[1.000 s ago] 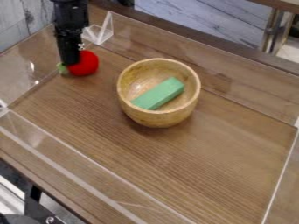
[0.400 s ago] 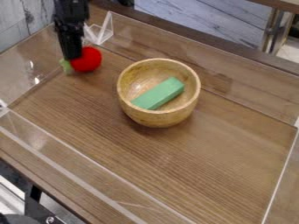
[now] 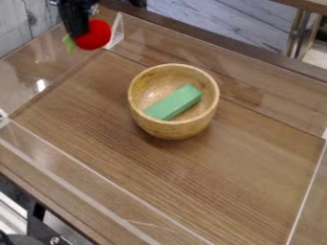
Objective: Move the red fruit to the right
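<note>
The red fruit (image 3: 92, 36) is a small round bright-red ball with a bit of green at its left side. It hangs clear of the wooden table at the upper left, pinched in my black gripper (image 3: 79, 31), which points straight down and is shut on it. The gripper's upper part runs out of the top of the frame. The fruit is up and to the left of the wooden bowl (image 3: 174, 117).
The wooden bowl holds a green rectangular block (image 3: 173, 101) near the table's middle. Clear plastic walls (image 3: 26, 67) fence the wooden tabletop on all sides. A corner of the clear plastic walls (image 3: 113, 34) stands just behind the fruit.
The gripper has risen with the red fruit, lifting it off the table where it rested a second ago; in the picture it moved up and slightly right.
</note>
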